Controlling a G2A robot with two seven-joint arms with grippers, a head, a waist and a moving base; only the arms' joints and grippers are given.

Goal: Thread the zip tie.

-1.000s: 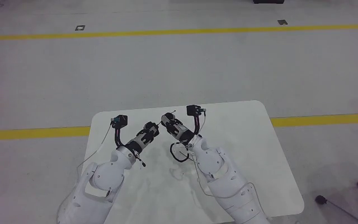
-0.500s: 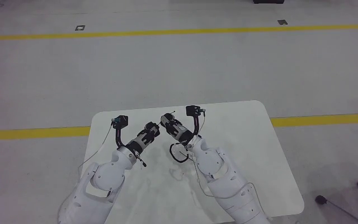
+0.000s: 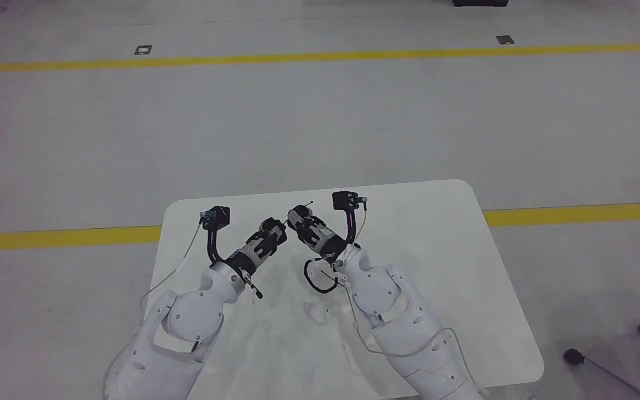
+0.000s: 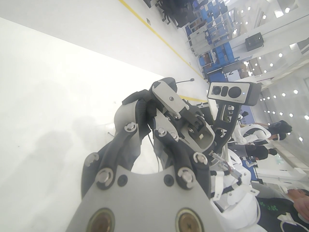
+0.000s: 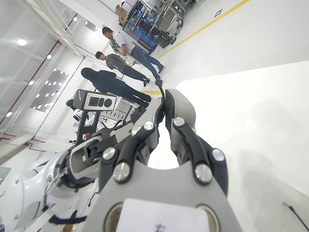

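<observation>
While both my arms meet over the white worktop (image 3: 440,260), nearer its far edge, my left gripper (image 4: 146,108) and right gripper (image 5: 165,107) sit almost tip to tip, both closed. The right clamps the black zip tie (image 5: 161,92), whose long axis runs along my fingers, its head (image 5: 158,81) poking past the fingertips, away from me. The left pinches a thin black strand, seemingly the tie's tail (image 4: 152,143).

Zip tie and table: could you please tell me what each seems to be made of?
Zip tie: probably black plastic, matte; a thin strip that curves, with a small moulded head. Table: smooth white top with a faint sheen and soft shadows, perhaps laminate or painted board; cannot tell which.
</observation>
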